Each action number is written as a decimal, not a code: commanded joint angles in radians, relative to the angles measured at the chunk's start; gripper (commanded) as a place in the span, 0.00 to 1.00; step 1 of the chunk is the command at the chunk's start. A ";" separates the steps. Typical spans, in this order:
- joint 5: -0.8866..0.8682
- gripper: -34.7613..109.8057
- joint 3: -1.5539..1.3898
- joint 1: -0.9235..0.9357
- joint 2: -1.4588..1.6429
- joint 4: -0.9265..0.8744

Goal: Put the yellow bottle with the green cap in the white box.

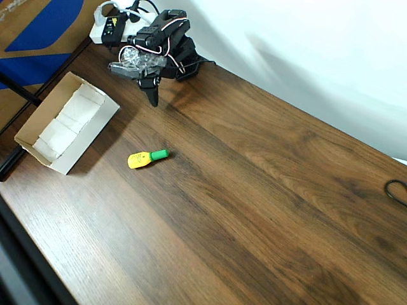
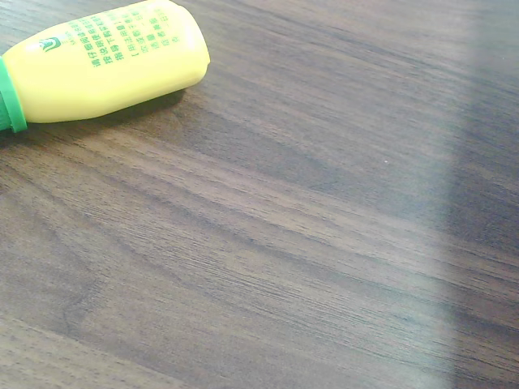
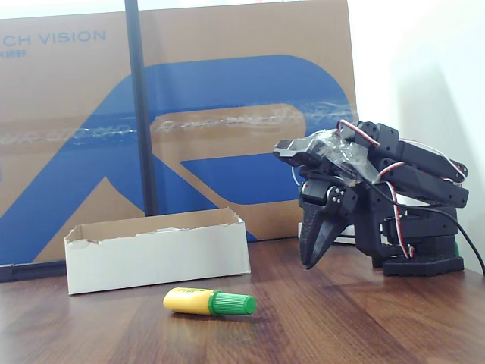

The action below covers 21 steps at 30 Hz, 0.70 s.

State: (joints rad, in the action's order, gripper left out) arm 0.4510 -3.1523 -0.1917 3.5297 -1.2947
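My pincer (image 1: 152,96) hangs pressed together near the top of the overhead frame, holding nothing. The yellow bottle with the green cap (image 1: 146,157) lies on its side left of centre, on the bare wooden table (image 1: 267,210), just right of the white box (image 1: 67,121) at the left edge.

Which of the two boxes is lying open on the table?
The white box, low with white padding inside. The big brown-and-blue carton stands upright behind the table.

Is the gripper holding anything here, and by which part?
Nothing. The gripper hangs near the arm's base, apart from the yellow bottle lying on the table.
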 commanded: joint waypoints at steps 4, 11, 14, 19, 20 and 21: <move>-0.390 0.24 0.006 0.055 0.038 0.023; -0.373 0.24 0.006 0.038 0.038 0.023; -0.370 0.24 0.006 0.034 0.038 0.023; -0.362 0.24 0.009 0.025 0.028 0.037; -0.357 0.24 0.021 0.029 0.011 0.048; -0.357 0.24 0.044 0.032 -0.011 0.055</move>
State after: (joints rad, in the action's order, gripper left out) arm 0.0813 -3.1431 -0.1672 3.5205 -1.2502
